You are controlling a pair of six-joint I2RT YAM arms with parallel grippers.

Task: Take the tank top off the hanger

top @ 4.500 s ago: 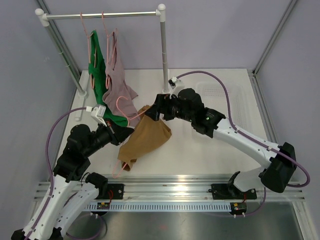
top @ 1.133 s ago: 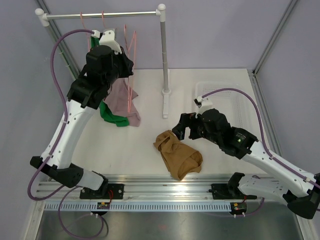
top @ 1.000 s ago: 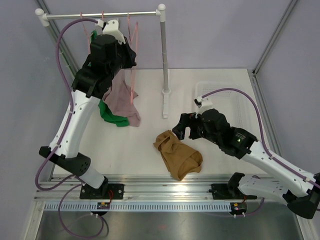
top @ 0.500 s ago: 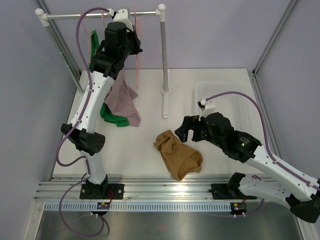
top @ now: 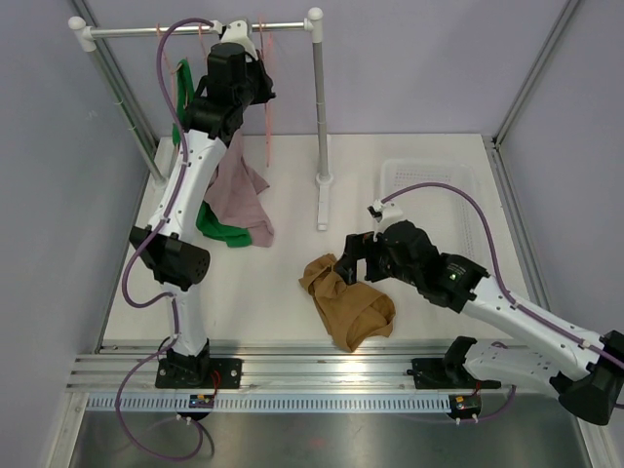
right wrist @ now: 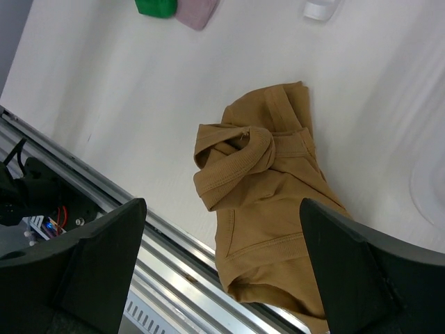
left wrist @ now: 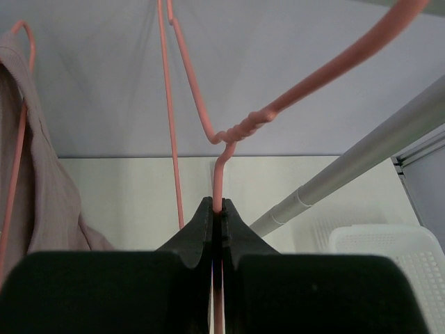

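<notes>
1. top external view: the left arm is seen stretched up to the white clothes rack at the back of the white table, with the left gripper set just under the top bar, at the thin pink wire hanger.
2. the grip itself is hidden there. in the left wrist view the left gripper is shown with its jaws pressed together on the thin pink wire hanger, just below the twisted neck.
3. whether the hook is seated over the bar cannot be told from either view.
4. the crumpled tan ribbed tank top is seen off the hanger, lying on the table near the front edge, well apart from the rack.
5. the right gripper is held above the tank top's far end. its opening is unclear from above, but in the right wrist view the right gripper is shown with its jaws spread wide and nothing between them, the tan ribbed tank top lying flat below.
6. a mauve garment and a green garment are seen draped from the rack to the table.
7. a white perforated plastic basket is seen at the table's right rear, and its corner is caught in the left wrist view.
</notes>
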